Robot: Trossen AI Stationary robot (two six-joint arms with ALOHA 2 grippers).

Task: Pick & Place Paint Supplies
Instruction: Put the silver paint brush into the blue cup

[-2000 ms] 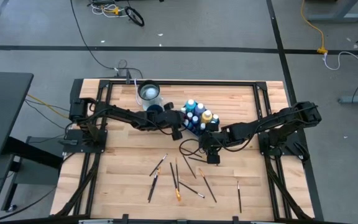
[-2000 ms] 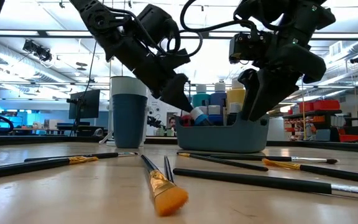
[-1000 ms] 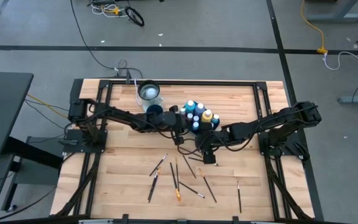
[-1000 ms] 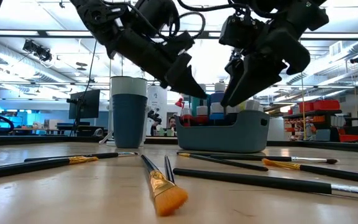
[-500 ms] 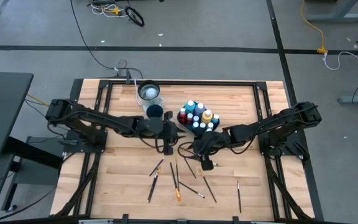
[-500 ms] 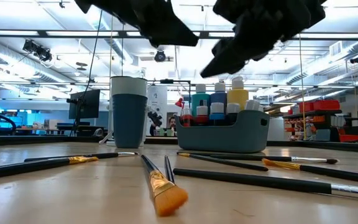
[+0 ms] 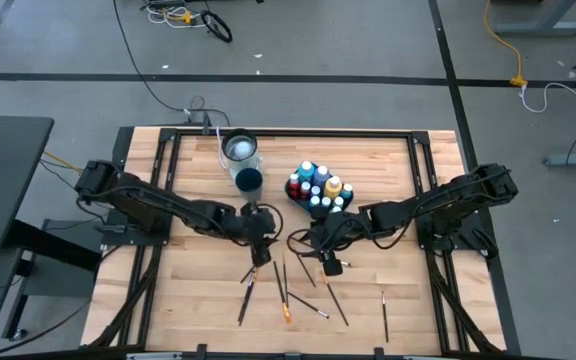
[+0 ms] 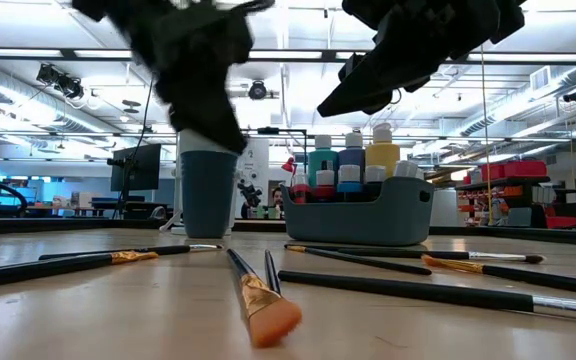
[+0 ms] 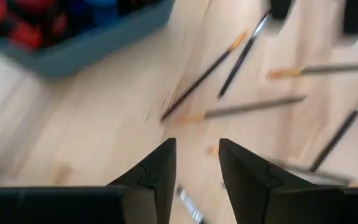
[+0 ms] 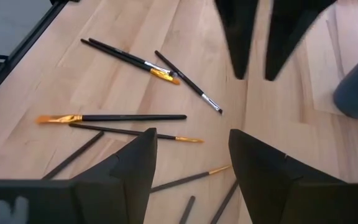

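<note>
Left gripper (image 7: 259,255) slightly parted, empty, over brushes (image 7: 286,283) at table's 6 o'clock. Right gripper (image 7: 331,266) wide, empty. Paint bottles (image 7: 315,186) in tray (image 8: 358,217); left wrist view blurred.

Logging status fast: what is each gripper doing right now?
Left gripper: open, empty, above the brushes.
Right gripper: open, empty, above the brushes.

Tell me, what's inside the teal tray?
Little paint bottles with pale caps stand packed in the teal tray: red, teal, blue, yellow. Its wall hides their bottoms, so anything lying underneath them can't be seen.
</note>
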